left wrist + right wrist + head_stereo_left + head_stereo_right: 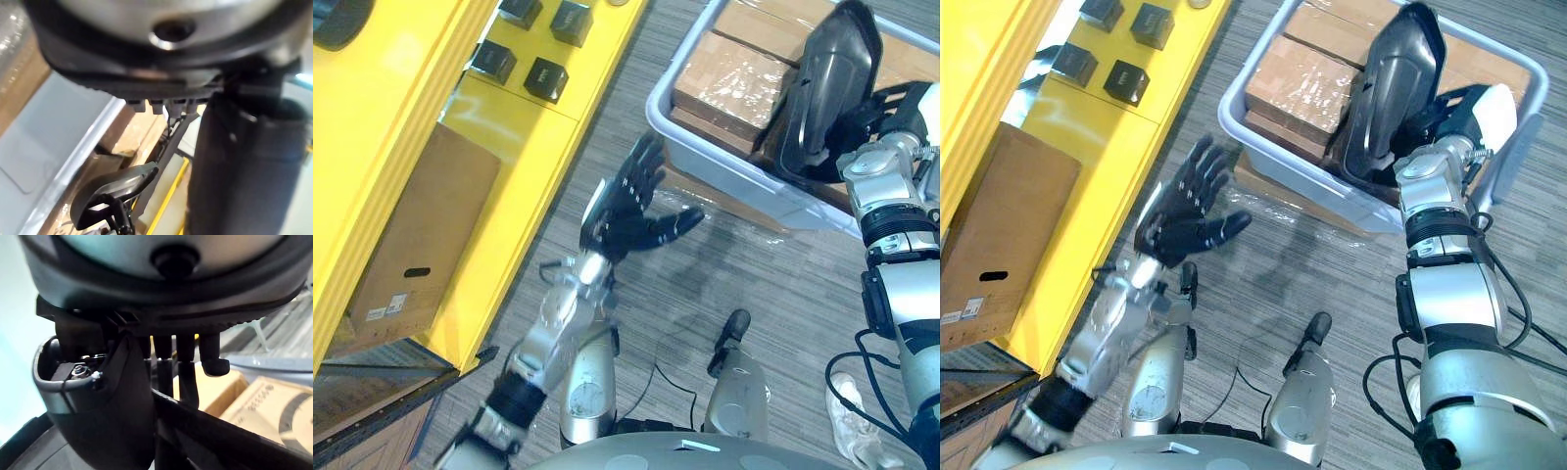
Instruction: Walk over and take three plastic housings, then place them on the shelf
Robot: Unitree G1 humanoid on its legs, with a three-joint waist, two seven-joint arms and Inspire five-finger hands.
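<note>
A black plastic housing (827, 88) stands upright over the grey bin (705, 147), and my right hand (1459, 113) is shut on its edge. In the right wrist view the fingers (188, 367) curl over the housing's rim (98, 421). My left hand (631, 211) hangs open above the floor between the yellow shelf (509, 127) and the bin, fingers spread and holding nothing. The left wrist view looks past its thumb (234, 171) to the same housing (112, 188) at the bin's rim.
The bin (1263, 137) holds several wrapped cardboard boxes (1298, 83). Several small black cubes (548, 78) sit on the yellow shelf's lower level. A large cardboard box (421, 235) lies on the lower level. Grey carpet runs between shelf and bin.
</note>
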